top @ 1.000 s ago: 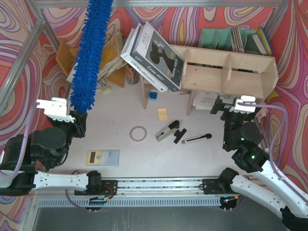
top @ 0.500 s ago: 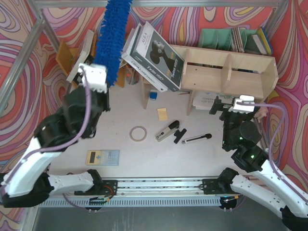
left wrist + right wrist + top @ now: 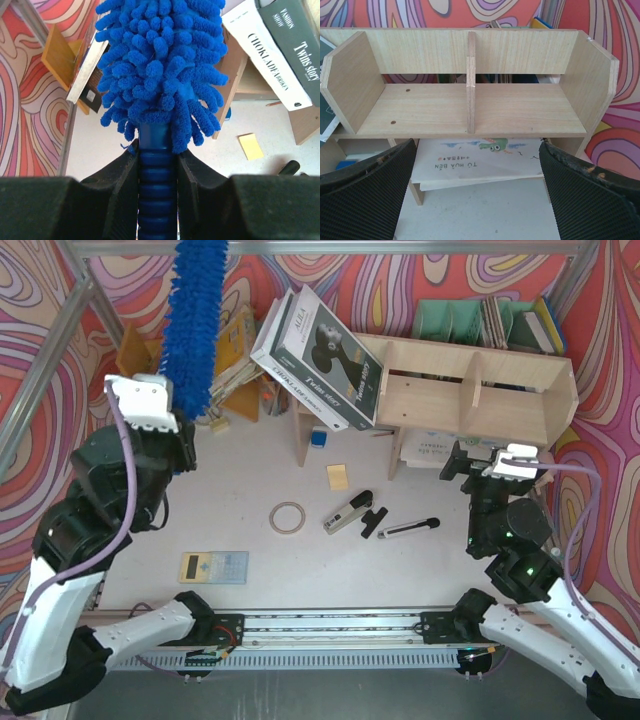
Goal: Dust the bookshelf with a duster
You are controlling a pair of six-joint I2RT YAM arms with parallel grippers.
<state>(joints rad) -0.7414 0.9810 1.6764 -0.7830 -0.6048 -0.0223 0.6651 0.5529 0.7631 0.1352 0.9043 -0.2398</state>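
Clamping the ribbed blue handle of the duster (image 3: 158, 60), the left gripper (image 3: 157, 165) has its 2 jaws closed tight on it. The fluffy blue head stands up and away from the wrist, toward the back wall at the left of the table (image 3: 250, 470). From overhead the head rises beside a small rack of tilted books (image 3: 240, 350) at the back left, well apart from the bookshelf (image 3: 470, 390). The bookshelf sits at the back right, with 1 upright divider splitting its upper level into 2 open bays. A large black-and-white book (image 3: 320, 345) leans tilted at its left end. The right gripper (image 3: 477, 145) faces the front of the bookshelf with its jaws spread wide and nothing between them. A picture book (image 3: 485, 157) lies flat on the lower level under the 2 bays. On the table lie a ring (image 3: 288, 517), a yellow note (image 3: 338, 477) and a calculator (image 3: 213, 567).
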